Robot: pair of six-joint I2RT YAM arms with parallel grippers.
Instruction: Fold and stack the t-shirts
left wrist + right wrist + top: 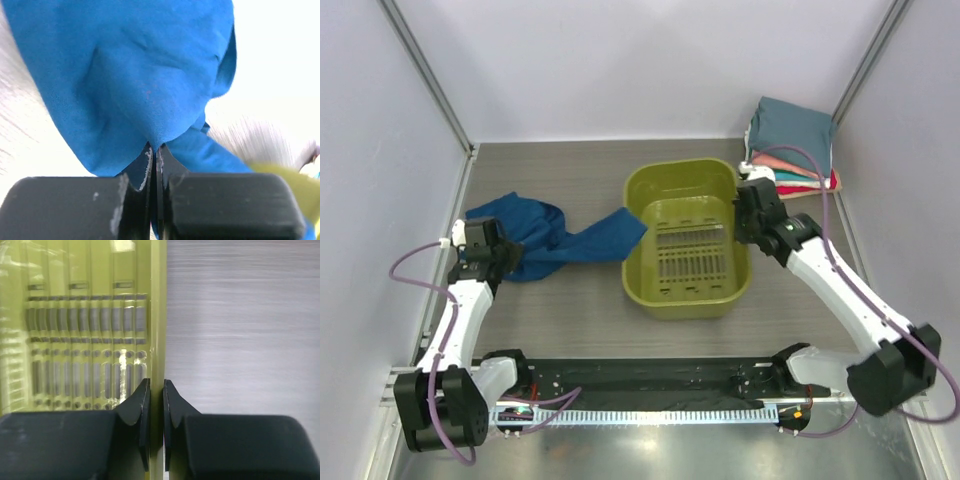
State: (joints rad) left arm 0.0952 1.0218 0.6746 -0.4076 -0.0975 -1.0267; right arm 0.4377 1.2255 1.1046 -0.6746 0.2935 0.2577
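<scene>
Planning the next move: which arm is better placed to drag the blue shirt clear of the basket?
Left. The left gripper is shut on the blue shirt; the right gripper pinches the basket rim instead.

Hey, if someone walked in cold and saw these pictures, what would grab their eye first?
First, the bright blue t-shirt, stretched from the left side to the rim of the olive-green basket in the middle and pinched by the left fingers. The right fingers are clamped on the basket's right rim, and a stack of folded t-shirts sits in the far right corner.
</scene>
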